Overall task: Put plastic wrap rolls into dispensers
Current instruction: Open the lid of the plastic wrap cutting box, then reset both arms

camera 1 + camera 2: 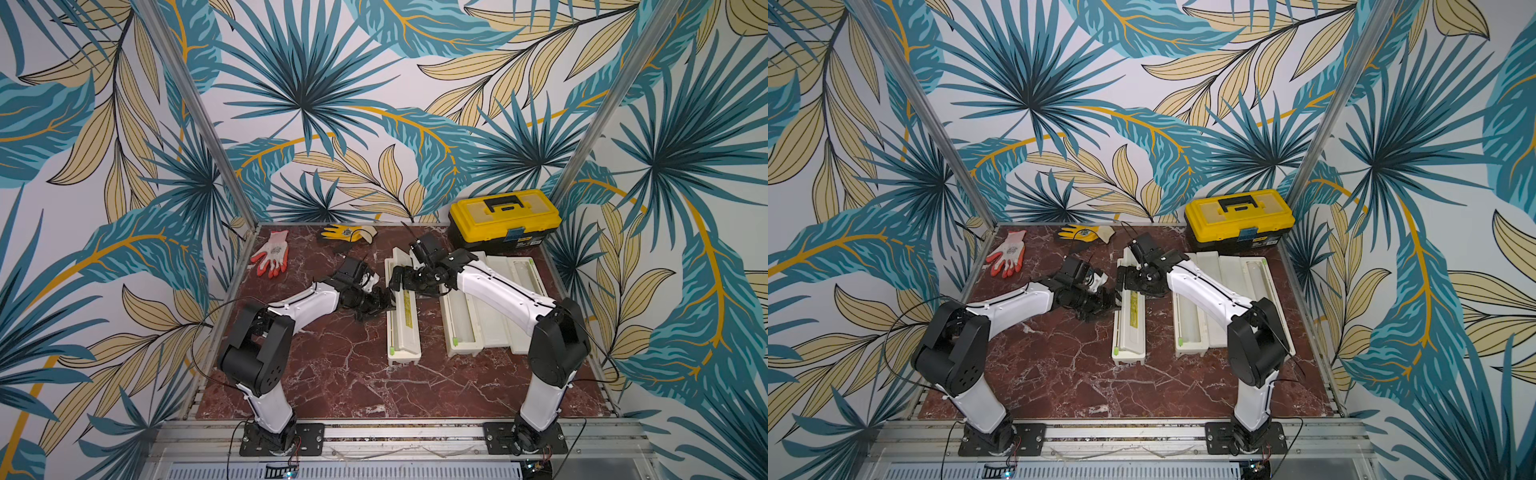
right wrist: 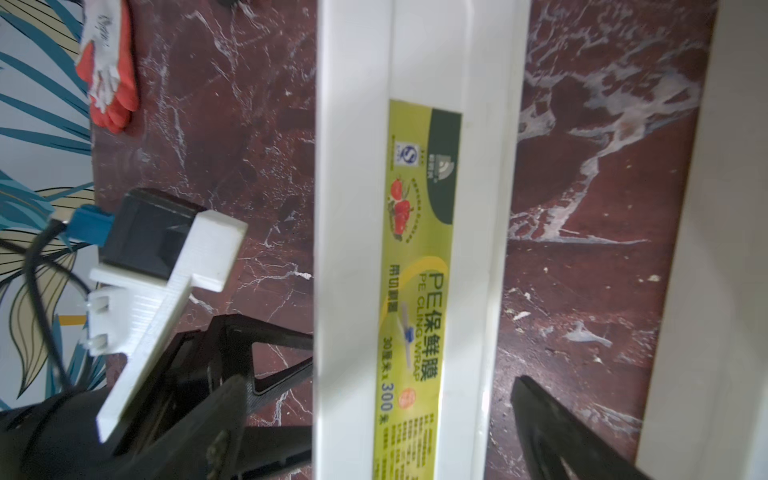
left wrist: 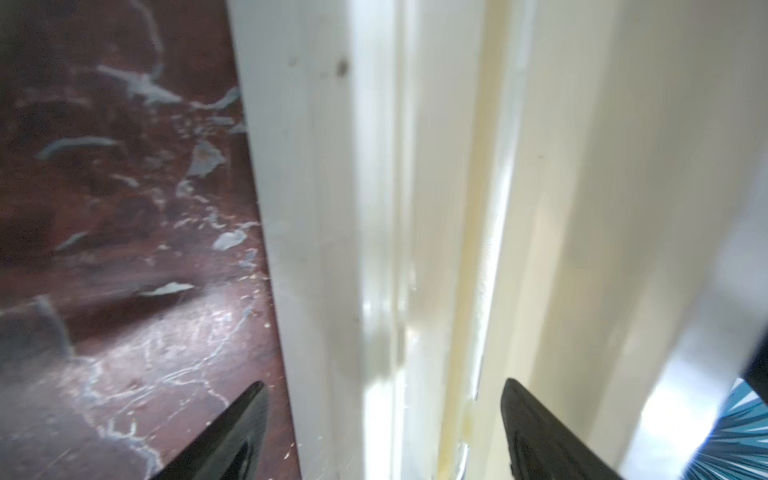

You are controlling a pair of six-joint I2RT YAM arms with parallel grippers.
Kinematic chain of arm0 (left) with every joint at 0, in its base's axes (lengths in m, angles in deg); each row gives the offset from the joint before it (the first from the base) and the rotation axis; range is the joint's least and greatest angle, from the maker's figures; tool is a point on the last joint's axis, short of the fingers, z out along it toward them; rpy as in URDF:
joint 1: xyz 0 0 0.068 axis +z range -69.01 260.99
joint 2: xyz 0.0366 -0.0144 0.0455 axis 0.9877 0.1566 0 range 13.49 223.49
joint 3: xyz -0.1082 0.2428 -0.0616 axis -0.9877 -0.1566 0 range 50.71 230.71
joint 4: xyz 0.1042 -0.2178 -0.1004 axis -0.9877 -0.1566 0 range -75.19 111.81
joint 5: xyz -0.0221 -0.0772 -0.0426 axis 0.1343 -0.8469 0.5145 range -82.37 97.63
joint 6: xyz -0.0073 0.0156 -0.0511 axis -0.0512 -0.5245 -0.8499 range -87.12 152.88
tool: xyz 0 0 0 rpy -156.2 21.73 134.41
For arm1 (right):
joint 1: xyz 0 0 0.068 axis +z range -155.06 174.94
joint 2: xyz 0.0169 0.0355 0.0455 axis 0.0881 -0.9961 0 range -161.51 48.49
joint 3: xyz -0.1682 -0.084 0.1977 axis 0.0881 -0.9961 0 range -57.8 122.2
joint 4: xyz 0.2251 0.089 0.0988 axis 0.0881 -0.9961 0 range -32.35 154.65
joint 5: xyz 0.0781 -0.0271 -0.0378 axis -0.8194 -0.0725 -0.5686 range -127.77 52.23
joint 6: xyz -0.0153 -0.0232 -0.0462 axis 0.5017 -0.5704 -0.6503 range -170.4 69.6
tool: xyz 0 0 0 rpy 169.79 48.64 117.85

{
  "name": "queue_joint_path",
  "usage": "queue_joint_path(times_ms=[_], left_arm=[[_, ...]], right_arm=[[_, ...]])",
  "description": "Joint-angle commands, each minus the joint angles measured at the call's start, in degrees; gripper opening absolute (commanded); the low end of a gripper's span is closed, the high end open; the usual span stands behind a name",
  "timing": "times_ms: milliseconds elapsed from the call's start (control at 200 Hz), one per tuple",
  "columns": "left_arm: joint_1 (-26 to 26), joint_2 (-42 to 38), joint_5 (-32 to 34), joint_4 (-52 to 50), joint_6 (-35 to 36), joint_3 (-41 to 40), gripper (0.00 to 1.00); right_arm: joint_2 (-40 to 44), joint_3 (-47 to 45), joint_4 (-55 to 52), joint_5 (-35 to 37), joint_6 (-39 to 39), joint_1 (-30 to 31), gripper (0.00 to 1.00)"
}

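Observation:
A partly open cream dispenser (image 1: 404,328) with a yellow label (image 2: 419,249) lies lengthwise mid-table. My left gripper (image 1: 388,305) is low at its left side, open, its fingers (image 3: 241,432) straddling the dispenser's long edge (image 3: 316,208) with a gap showing. My right gripper (image 1: 395,282) hovers over the same dispenser (image 2: 353,208), open, one finger (image 2: 552,428) on each side and clear of it. To the right two dispensers lie open; a translucent plastic wrap roll (image 1: 459,320) rests in the nearer one, another roll (image 1: 524,272) in the far one.
A yellow-and-black toolbox (image 1: 505,220) stands at the back right. An orange-and-white glove (image 1: 272,253) and a yellow glove (image 1: 347,232) lie at the back left. The red marble table (image 1: 332,374) is walled in by patterned panels.

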Motion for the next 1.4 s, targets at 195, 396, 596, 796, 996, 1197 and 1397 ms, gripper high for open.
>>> queue_joint_path(times_ms=[195, 396, 596, 796, 996, 1197, 1397], left_arm=[[-5.33, 2.19, 1.77, -0.23, 0.01, 10.10, 0.88], [-5.47, 2.69, 4.55, -3.28, 1.70, 12.51, 0.89], [-2.98, -3.53, 12.60, -9.02, 8.32, 13.32, 0.89], [3.31, -22.40, 34.01, -3.93, 21.26, 2.92, 1.00], [14.59, -36.22, 57.27, 19.33, 29.67, -20.97, 1.00], [22.97, -29.00, 57.07, 36.99, 35.38, -31.49, 1.00], [25.37, -16.99, 50.38, 62.92, 36.90, -39.94, 1.00]], right_arm=[[12.84, -6.64, -3.54, 5.71, -6.68, -4.11, 0.99], [17.10, -11.27, -4.99, 9.43, -9.40, -5.71, 0.99], [21.59, -14.87, -5.36, 14.55, -13.46, -7.15, 0.99], [29.52, -26.37, 0.45, 34.98, -20.81, -10.04, 0.99], [44.58, -53.65, 32.72, 48.39, -31.90, -17.19, 0.99], [41.22, -66.31, 59.41, 35.44, -30.67, -26.95, 0.99], [24.72, -66.78, 81.72, 31.51, -35.43, -29.09, 0.99]])
